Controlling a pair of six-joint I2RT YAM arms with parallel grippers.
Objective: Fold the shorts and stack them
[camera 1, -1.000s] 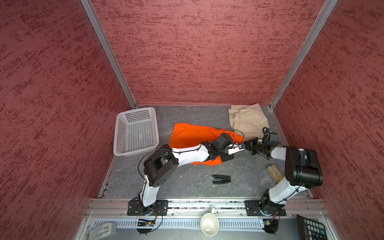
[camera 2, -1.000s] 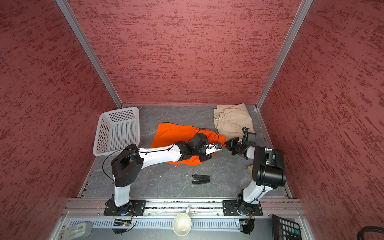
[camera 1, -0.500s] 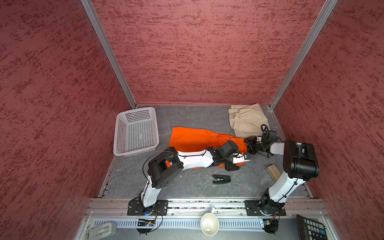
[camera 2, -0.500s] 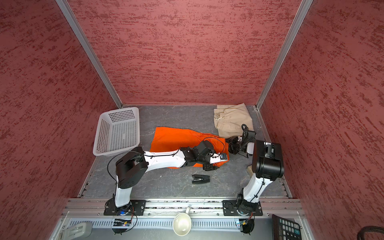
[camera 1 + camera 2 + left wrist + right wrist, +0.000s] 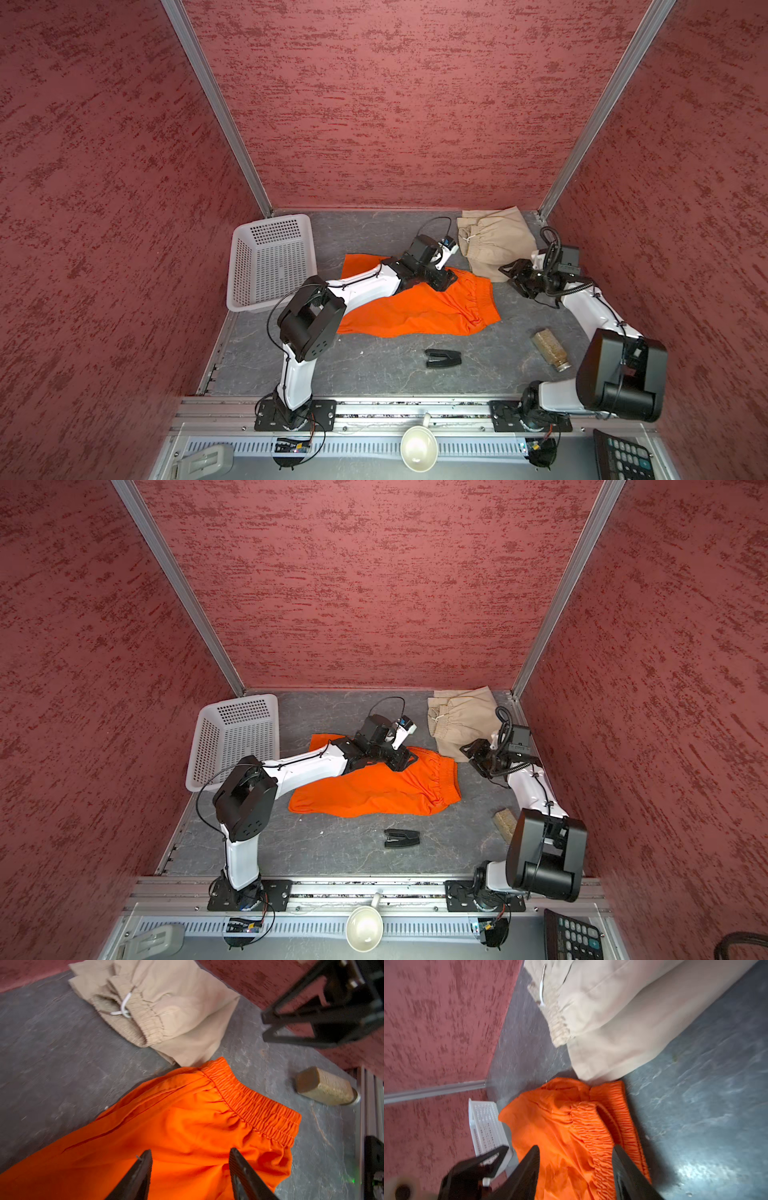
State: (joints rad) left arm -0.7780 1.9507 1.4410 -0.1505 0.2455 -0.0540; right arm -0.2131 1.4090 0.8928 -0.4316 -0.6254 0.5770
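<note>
The orange shorts [image 5: 415,309] [image 5: 374,791] lie flat across the middle of the table, gathered waistband [image 5: 257,1109] toward the right. My left gripper [image 5: 446,282] [image 5: 405,760] [image 5: 190,1153] hovers open over their far edge, nothing between its fingers [image 5: 145,1165]. My right gripper [image 5: 509,272] [image 5: 469,752] [image 5: 575,1149] stands open just right of the waistband [image 5: 593,1136], holding nothing. The beige shorts [image 5: 494,243] [image 5: 461,721] [image 5: 172,1007] [image 5: 623,1014] lie folded in the back right corner, white drawstring showing, their near edge touching the orange waist.
A white perforated basket [image 5: 270,262] [image 5: 232,737] stands at the back left. A small black object [image 5: 442,358] [image 5: 401,838] lies in front of the orange shorts. A jar of grains [image 5: 550,349] [image 5: 326,1088] lies on its side by the right arm.
Both grippers were shut on the orange shorts' waist end and have opened and let go. The cloth now lies spread flat; the left gripper drew back, the right moved off to the right.
</note>
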